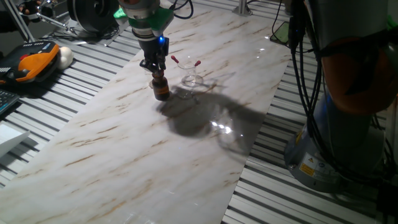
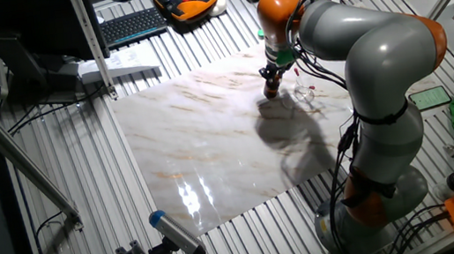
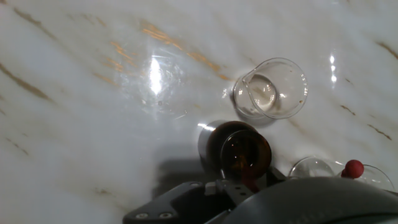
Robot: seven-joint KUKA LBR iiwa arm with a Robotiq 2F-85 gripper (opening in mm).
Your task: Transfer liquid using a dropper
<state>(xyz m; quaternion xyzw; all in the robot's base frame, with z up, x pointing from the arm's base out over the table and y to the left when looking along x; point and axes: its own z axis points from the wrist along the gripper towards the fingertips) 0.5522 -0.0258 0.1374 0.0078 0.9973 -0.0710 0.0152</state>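
Poised over a brown bottle on the marble tabletop, tool pinching a dropper whose red bulb barely shows, apparently lined up with the open mouth. Beyond, a small beaker; farther back, a glass holding two spare droppers.

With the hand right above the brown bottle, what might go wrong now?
1. The hand sits at the mouth of the narrow brown bottle; a sideways push might tip it and spill.
2. A small beaker stands close beside the bottle, so a falling bottle could strike it.
3. A glass holding red-bulb droppers is also near; a wide arm move may knock it.
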